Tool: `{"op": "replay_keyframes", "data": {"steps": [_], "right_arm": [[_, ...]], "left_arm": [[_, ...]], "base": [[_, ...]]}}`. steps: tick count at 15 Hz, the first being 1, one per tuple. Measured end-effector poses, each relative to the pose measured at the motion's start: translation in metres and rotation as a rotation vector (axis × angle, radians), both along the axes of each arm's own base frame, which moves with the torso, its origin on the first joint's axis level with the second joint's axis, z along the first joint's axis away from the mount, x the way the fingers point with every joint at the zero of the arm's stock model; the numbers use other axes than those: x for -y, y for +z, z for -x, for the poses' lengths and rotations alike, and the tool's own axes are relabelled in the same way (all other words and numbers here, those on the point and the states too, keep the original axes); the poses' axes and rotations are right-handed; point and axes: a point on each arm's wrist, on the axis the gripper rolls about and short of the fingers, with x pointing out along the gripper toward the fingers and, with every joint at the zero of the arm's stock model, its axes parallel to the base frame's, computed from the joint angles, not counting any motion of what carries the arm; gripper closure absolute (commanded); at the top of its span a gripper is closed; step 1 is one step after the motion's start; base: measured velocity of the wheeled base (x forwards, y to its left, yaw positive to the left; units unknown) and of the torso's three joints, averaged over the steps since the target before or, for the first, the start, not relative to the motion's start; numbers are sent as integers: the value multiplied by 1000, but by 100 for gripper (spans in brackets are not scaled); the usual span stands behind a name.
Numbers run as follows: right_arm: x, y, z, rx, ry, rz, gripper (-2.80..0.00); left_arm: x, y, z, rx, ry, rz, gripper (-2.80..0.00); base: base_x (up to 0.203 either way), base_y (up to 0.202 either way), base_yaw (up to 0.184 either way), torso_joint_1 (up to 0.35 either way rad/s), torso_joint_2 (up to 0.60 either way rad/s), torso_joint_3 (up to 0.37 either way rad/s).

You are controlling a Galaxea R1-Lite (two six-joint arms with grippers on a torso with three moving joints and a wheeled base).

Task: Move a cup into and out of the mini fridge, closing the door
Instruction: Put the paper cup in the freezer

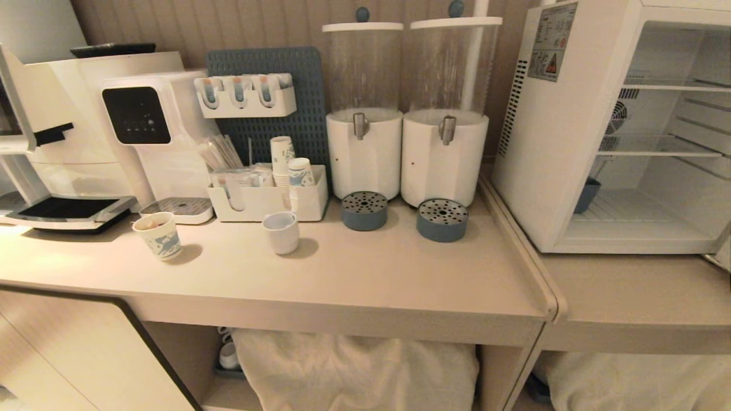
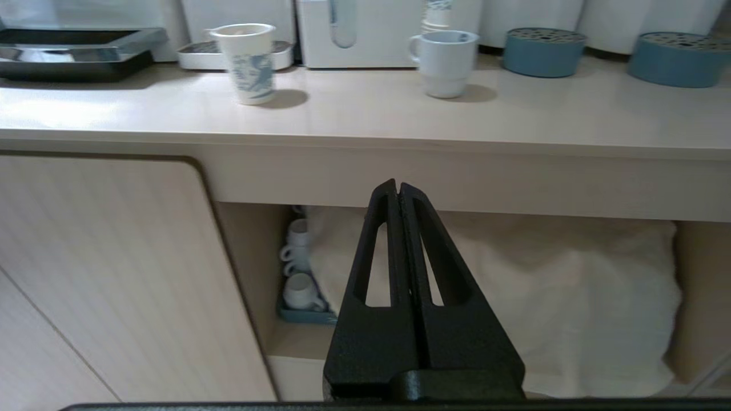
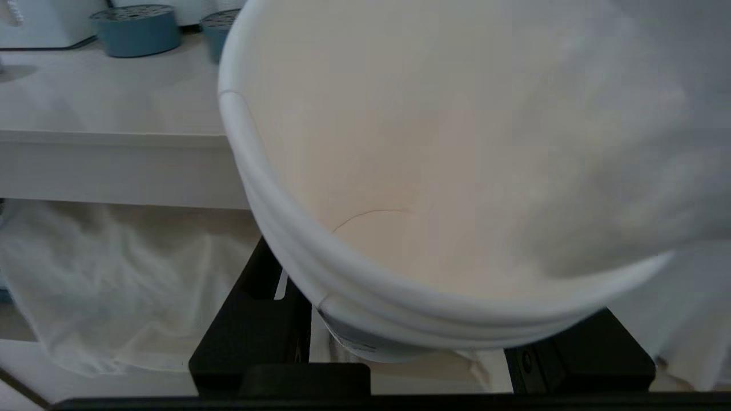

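On the right of the head view, the mini fridge (image 1: 571,142) stands open; aim for its low shelf. Below the counter (image 2: 365,123), your left gripper (image 2: 398,191) is pressed closed, holding nothing. Your right gripper (image 3: 411,342) squeezes the cup (image 3: 400,171); keep it upright

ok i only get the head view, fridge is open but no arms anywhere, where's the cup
observer: the right gripper holds the cup, out in front of the counter, in the right wrist view.
operator: anything in it
observer: no, its inside is bare down to the bottom.
operator: and the left arm
observer: the left gripper has its jaws shut on nothing, low in front of the counter, pointing at the white cloth underneath.
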Motion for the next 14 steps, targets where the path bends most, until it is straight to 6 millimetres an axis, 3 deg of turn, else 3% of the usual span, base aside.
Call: {"op": "replay_keyframes", "data": {"steps": [3,6,10,12,14], "right_arm": [[0,0,0,-4,0,1,0],[0,11,5,15,11,-30,0],[-2,71,27,61,90,-111,0],[-2,101,13,26,92,-134,0],[-2,129,-18,-27,71,-144,0]], "left_arm": [[0,0,0,0,0,2,0],[0,0,0,-1,0,2,0],[0,0,0,0,0,2,0],[0,0,0,0,0,2,0],[0,0,0,0,0,3,0]], "base": [[0,-152,1,3,1,3],[0,0,0,0,0,0],[0,0,0,0,0,0],[0,0,0,0,0,0],[0,0,0,0,0,0]]}}
